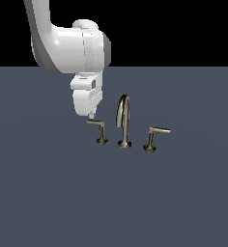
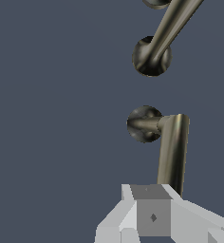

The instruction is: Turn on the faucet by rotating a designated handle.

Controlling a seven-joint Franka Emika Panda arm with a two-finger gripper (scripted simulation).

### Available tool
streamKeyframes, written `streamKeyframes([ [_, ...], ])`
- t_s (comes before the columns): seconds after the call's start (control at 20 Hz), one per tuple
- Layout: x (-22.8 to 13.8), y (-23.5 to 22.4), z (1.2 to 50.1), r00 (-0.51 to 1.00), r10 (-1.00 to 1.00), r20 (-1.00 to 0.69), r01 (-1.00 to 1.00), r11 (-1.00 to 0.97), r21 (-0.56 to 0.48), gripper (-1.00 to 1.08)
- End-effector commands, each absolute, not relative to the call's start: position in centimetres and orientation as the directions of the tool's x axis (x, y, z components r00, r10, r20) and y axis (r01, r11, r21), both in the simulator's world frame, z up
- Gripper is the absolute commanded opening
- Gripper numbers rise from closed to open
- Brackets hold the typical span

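Observation:
The faucet stands mid-floor in the exterior view, with its arched spout in the centre. The designated handle, the smaller, duller lever, is on the exterior view's left of the spout. Its thin arm points towards the exterior view's left. My gripper hangs just above the free end of that arm, fingers together and holding nothing. In the wrist view the handle's arm runs from its post to right beside my gripper. The spout lies beyond it.
The larger lever handle with the brighter pale arm stands on the exterior view's right of the spout. The dark grey floor stretches all around the faucet. My white arm reaches down from the upper left.

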State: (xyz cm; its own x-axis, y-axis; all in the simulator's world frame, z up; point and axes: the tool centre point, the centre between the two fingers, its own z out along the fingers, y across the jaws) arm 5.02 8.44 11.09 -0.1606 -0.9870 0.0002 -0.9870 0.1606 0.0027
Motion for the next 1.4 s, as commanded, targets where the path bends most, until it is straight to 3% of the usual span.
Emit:
streamKeyframes([
  [0.0,5.9,7.8,10.3,-0.205,-0.979,0.001,-0.979,0.205,0.001,-1.0],
  [0.8,7.0,6.8,9.1,-0.269,-0.963,0.0,-0.963,0.269,0.0,-1.0],
  [1.35,4.0,9.7,9.1,-0.269,-0.963,0.0,-0.963,0.269,0.0,-1.0],
])
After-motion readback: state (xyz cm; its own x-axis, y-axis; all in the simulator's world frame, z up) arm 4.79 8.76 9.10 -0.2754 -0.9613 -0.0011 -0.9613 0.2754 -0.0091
